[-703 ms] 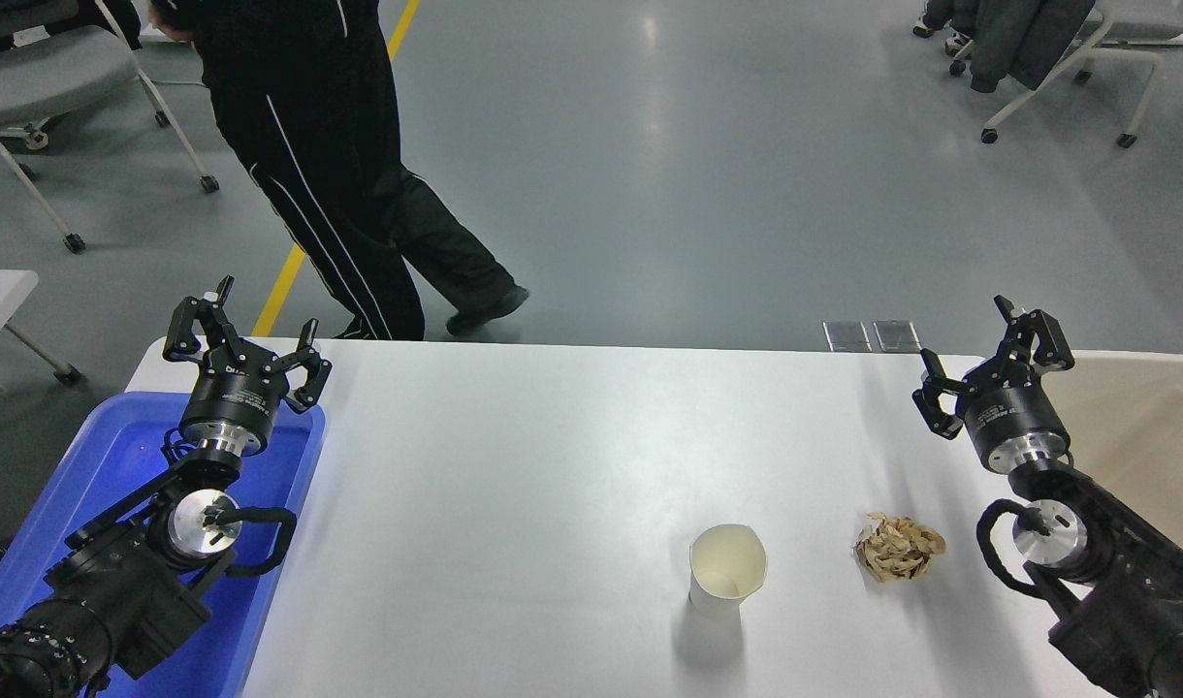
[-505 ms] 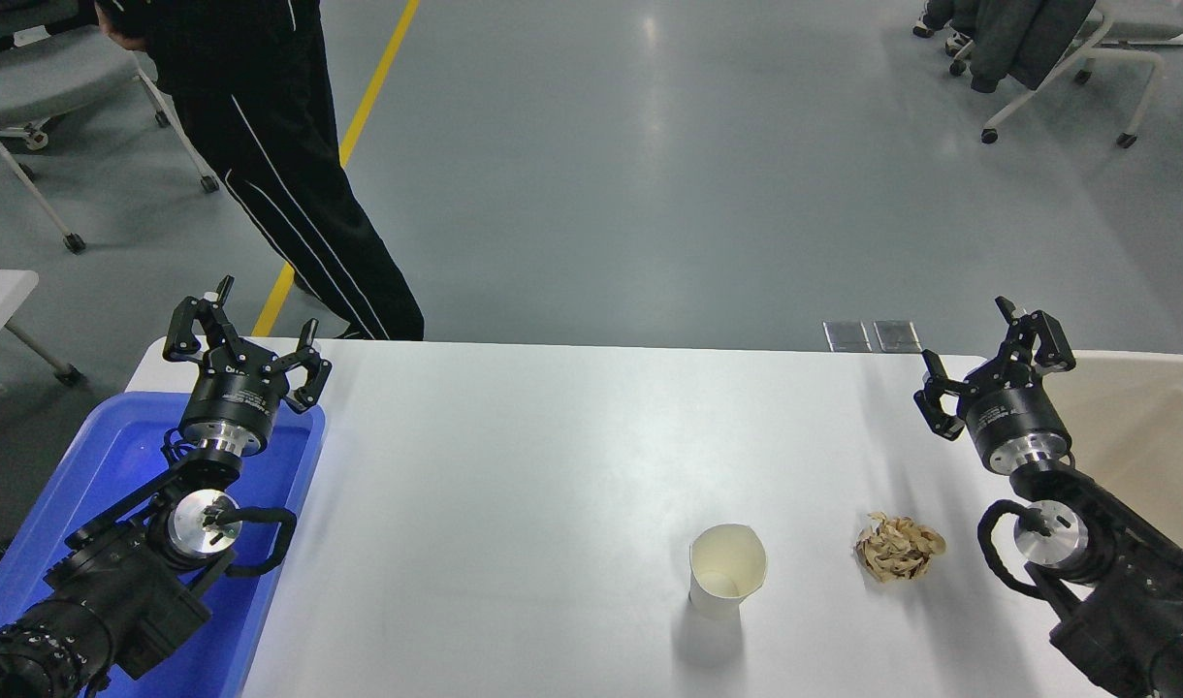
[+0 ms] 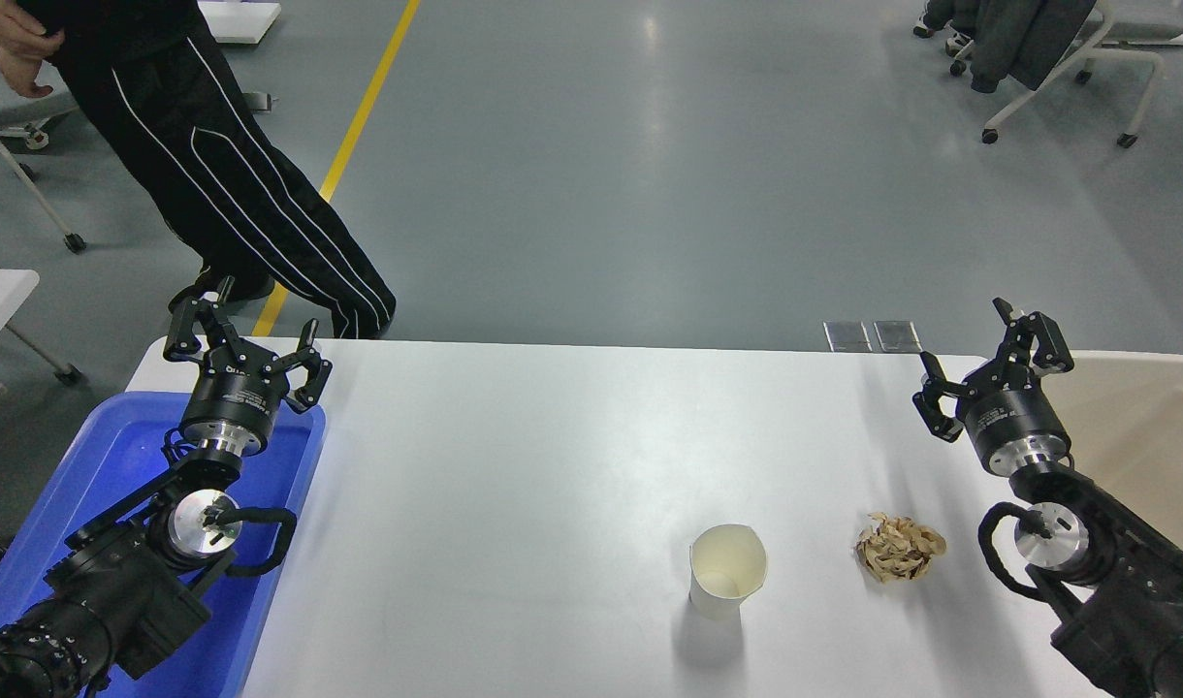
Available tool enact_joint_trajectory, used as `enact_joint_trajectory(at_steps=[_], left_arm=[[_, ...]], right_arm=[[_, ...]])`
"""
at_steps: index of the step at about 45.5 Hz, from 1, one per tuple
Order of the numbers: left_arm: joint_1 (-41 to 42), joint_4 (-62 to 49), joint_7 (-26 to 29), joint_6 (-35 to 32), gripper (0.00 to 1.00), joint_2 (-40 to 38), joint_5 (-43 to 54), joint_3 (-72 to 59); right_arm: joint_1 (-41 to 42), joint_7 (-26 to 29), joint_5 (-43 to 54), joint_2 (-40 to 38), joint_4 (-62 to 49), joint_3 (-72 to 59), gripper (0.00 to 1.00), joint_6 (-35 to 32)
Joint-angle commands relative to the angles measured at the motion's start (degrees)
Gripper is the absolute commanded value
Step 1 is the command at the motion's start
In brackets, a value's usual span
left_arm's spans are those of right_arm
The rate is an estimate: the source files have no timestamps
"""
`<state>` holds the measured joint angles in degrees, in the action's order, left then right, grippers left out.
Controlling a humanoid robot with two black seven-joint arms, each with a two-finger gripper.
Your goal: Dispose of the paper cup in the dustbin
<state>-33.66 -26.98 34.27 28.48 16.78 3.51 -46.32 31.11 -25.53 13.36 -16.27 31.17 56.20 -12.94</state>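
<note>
The right gripper (image 3: 991, 366) hangs above the white table (image 3: 514, 465) with its fingers spread wide, holding and touching nothing; nearer than it and off to its left, well apart, the paper cup (image 3: 726, 570) stands upright with a crumpled tan wad (image 3: 899, 548) between the two. Just beyond the gripper's right side lies the dustbin (image 3: 1149, 427), partly hidden by the right arm and cut off at the picture's edge. The left gripper (image 3: 245, 351) is parked far to the left over a blue tub (image 3: 78, 504), likewise spread and empty.
</note>
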Motion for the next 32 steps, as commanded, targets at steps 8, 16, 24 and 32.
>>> enact_joint_trajectory(at_steps=[8,16,24,32], left_arm=[[0.0,0.0,0.0,-0.01,1.0,0.0,0.0,0.0],[0.0,0.0,0.0,-0.01,1.0,0.0,0.0,0.0],[0.0,0.0,0.0,-0.01,1.0,0.0,0.0,0.0],[0.0,0.0,0.0,-0.01,1.0,0.0,0.0,0.0]], right_arm=[[-0.09,0.04,0.0,-2.01,0.2,-0.39,1.0,0.03],[-0.7,0.04,0.0,-2.1,0.2,-0.39,1.0,0.11],[-0.88,0.04,0.0,-2.8,0.56,0.49,1.0,0.2],[-0.62,0.22,0.0,-2.98,0.38,0.49,1.0,0.55]])
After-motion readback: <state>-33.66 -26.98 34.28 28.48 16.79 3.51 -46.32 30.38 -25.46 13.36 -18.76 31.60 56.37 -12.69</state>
